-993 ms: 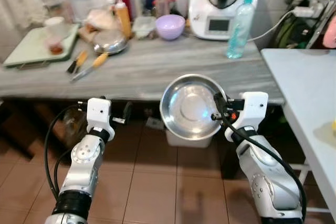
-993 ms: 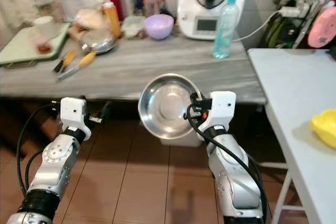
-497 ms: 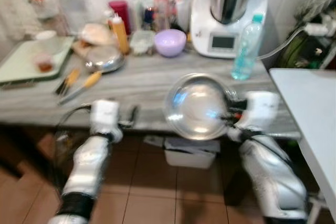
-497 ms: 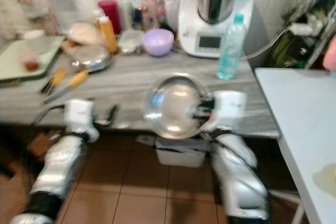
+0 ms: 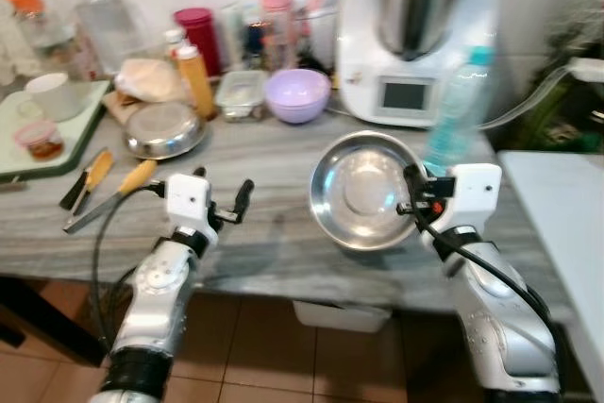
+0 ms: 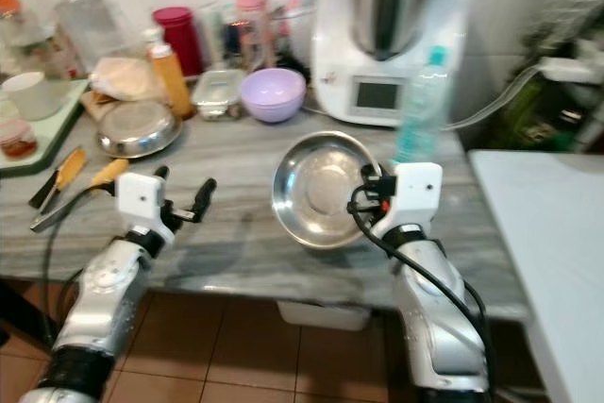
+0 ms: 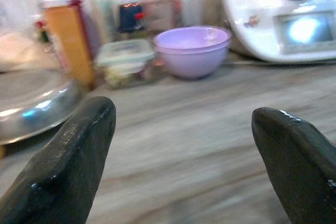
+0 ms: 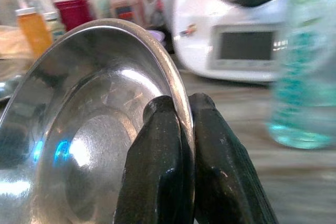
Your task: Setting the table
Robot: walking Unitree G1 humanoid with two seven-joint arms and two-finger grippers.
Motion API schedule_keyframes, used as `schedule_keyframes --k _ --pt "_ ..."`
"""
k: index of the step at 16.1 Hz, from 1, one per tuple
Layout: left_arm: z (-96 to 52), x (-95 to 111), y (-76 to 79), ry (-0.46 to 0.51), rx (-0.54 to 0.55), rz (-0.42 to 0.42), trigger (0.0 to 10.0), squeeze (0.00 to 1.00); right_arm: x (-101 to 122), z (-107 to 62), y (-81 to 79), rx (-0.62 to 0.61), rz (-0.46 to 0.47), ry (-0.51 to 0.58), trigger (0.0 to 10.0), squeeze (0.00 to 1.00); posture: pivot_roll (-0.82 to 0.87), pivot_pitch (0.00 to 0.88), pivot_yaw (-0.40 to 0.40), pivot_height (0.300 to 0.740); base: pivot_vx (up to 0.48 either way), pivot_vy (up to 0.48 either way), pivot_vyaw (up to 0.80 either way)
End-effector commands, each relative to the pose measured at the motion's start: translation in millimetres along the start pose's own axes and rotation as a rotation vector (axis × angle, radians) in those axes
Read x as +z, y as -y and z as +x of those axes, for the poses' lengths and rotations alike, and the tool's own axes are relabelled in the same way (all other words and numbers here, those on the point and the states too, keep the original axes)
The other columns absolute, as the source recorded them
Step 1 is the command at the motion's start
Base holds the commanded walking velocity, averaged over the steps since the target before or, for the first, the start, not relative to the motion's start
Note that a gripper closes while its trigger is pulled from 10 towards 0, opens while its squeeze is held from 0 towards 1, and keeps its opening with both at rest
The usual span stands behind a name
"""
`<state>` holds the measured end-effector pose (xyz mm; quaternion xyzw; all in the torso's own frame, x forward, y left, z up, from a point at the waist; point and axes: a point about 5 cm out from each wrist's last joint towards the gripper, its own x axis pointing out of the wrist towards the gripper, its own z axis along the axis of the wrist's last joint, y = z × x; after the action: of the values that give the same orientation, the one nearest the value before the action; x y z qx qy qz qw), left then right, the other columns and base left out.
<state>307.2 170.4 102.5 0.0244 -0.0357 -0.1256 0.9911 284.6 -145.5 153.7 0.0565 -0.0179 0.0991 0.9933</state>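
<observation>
the steel bowl [image 5: 363,191] is clamped by its rim in the right gripper [image 5: 412,197], held on edge above the counter [image 5: 274,243], while the left gripper [image 5: 226,207] is held with fingers apart, nothing between them

I see the shiny steel bowl [image 5: 363,191] tipped on edge with its hollow facing me, its rim pinched by my right gripper [image 5: 412,203], held above the counter's [image 5: 274,148] front edge.

Both silver arms forward: left gripper [image 5: 225,207] jaws apart, right gripper [image 5: 412,197] jaws pinched together.
</observation>
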Motion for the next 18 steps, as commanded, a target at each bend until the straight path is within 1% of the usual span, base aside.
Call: schedule_keyframes --k 1,3,4,5,6,7,9,11,12,13,14,16,17,18 --pt "-8.1 -2.9 -5.6 -0.023 -0.008 0.01 10.0 0.0 4.0 0.8 -4.9 0.025 0.002 0.018 10.0 0.0 -0.09 0.0 0.06 0.74 0.0 0.0 0.0" --pt "-21.0 -3.1 -8.9 -0.038 -0.049 0.027 10.0 0.0 7.3 1.1 -9.4 0.044 0.019 0.024 10.0 0.0 -0.09 0.0 0.069 0.74 0.0 0.0 0.0" --pt "-30.1 -4.7 -8.4 -0.054 -0.078 0.028 10.0 0.0 4.4 1.3 -10.7 0.05 0.029 0.011 10.0 0.0 -0.08 0.0 0.069 0.74 0.0 0.0 0.0" --pt "-35.4 -6.1 -6.8 -0.065 -0.106 0.026 10.0 0.0 2.4 2.1 -11.5 0.051 0.035 0.001 10.0 0.0 -0.08 0.0 0.07 0.74 0.0 0.0 0.0" --pt "-41.6 -7.7 -4.2 -0.078 -0.139 0.021 10.0 0.0 0.0 3.3 -12.9 0.053 0.052 -0.011 10.0 0.0 -0.08 0.0 0.07 0.74 0.0 0.0 0.0" --pt "-49.8 -10.9 2.3 -0.094 -0.206 -0.003 10.0 0.0 -5.7 5.6 -13.1 0.037 0.109 -0.037 10.0 0.0 -0.08 0.0 0.07 0.74 0.0 0.0 0.0" --pt "-59.3 -14.8 10.9 -0.125 -0.26 -0.027 10.0 0.0 -9.8 13.0 -17.7 0.046 0.144 -0.057 10.0 0.0 -0.06 0.0 0.078 0.74 0.0 0.0 0.0" --pt "-61.3 -15.8 15.6 -0.137 -0.278 -0.026 10.0 0.0 -12.9 24.0 -23.3 0.059 0.165 -0.083 10.0 0.0 -0.06 0.0 0.079 0.74 0.0 0.0 0.0" --pt "-60.8 -14.8 16.8 -0.137 -0.292 -0.022 10.0 0.0 -16.1 28.8 -24.9 0.055 0.16 -0.114 10.0 0.0 -0.06 0.0 0.078 0.74 0.0 0.0 0.0" --pt "-60.4 -14.6 17.0 -0.137 -0.295 -0.019 10.0 0.0 -16.9 30.1 -25.5 0.055 0.161 -0.121 10.0 0.0 -0.06 0.0 0.075 0.74 0.0 0.0 0.0" --pt "-60.3 -13.6 18.2 -0.138 -0.3 -0.019 10.0 0.0 -19.0 34.1 -28.4 0.055 0.191 -0.14 10.0 0.0 -0.05 0.0 0.073 0.74 0.0 0.0 0.0" --pt "-57.1 -10.4 19.3 -0.13 -0.297 -0.015 10.0 0.0 -32.9 42.9 -39.3 0.069 0.216 -0.264 10.0 0.0 -0.05 0.0 0.072 0.74 0.0 0.0 0.0" --pt "-56.5 -9.6 18.7 -0.126 -0.295 -0.011 10.0 0.0 -33.5 44.1 -41.8 0.07 0.254 -0.269 10.0 0.0 -0.05 0.0 0.071 0.74 0.0 0.0 0.0" --pt "-55.7 -8.9 15.5 -0.124 -0.284 -0.003 10.0 0.0 -35.0 44.7 -42.8 0.066 0.269 -0.288 10.0 0.0 -0.05 0.0 0.07 0.74 0.0 0.0 0.0"
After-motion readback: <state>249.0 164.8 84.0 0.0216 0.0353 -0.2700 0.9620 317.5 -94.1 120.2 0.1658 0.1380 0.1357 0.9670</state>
